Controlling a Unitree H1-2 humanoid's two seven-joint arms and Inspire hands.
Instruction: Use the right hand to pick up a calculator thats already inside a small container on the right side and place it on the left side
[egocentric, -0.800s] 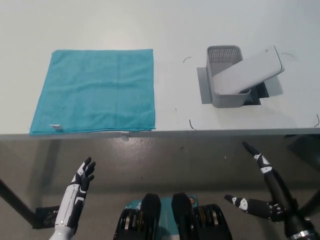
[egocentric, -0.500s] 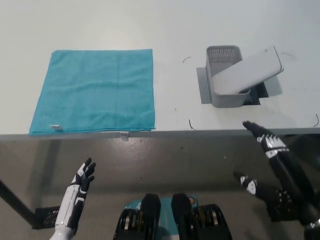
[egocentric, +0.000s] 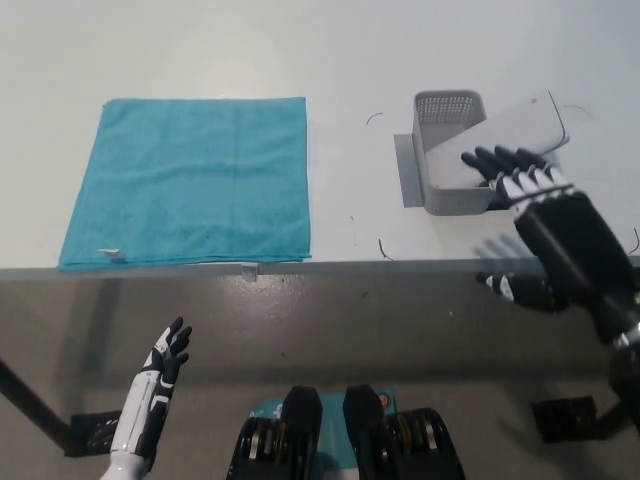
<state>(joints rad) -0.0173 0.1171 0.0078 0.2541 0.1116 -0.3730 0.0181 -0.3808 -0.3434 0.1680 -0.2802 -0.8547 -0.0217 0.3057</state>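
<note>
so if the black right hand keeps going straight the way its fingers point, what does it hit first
Most likely the calculator. The right hand is open, fingertips pointing up-left and already over its lower edge where it leans out of the grey basket. Height above it is unclear from this single view.

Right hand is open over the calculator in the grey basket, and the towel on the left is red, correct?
Not quite: the head view shows the towel is teal, not red. The rest holds: the right hand is open over the calculator propped in the grey basket.
</note>
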